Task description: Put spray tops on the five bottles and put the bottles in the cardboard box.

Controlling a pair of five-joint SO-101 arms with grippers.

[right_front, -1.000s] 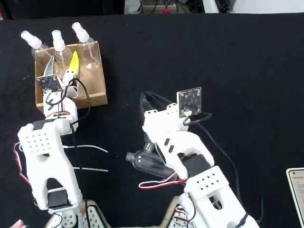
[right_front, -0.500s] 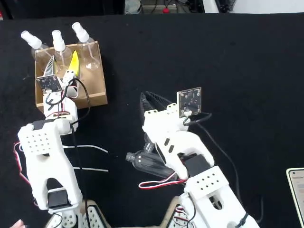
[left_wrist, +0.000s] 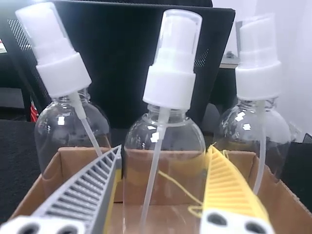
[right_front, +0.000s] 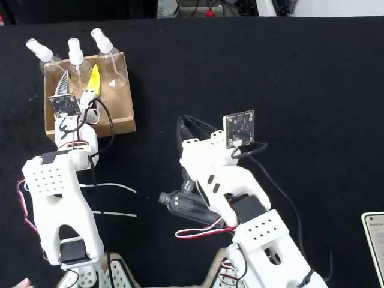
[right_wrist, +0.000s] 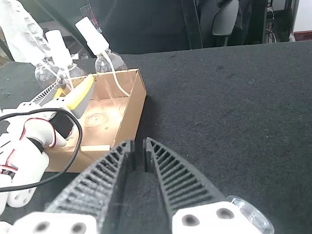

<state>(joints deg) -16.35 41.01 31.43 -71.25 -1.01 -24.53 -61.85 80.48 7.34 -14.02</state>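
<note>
Two white arms rise from the near edge of the black table (right_front: pixel 300 84), side by side. Closest in, a clear bottle without a top (right_front: pixel 191 207) lies on its side on the cloth, partly under the right arm, its open neck turned toward the left arm. The right arm is folded low over that bottle, its wrist leaning toward the middle of the table. The right gripper (right_wrist: pixel 139 142) hangs well above the bare cloth with its black ribbed fingers drawn almost together, only a thin slit between the tips and nothing in it. The left arm stretches straight out from its base to the cardboard box (right_front: pixel 122 124) at the far left, wrist over the box's near wall. The left gripper (left_wrist: pixel 165 148) is spread wide inside the box, grey finger on one side and yellow finger on the other. The middle capped bottle (left_wrist: pixel 165 161) stands between the tips; whether they touch it I cannot tell. Two more capped bottles (left_wrist: pixel 68 131) flank it along the box's far wall, all three upright with white spray tops on.
</note>
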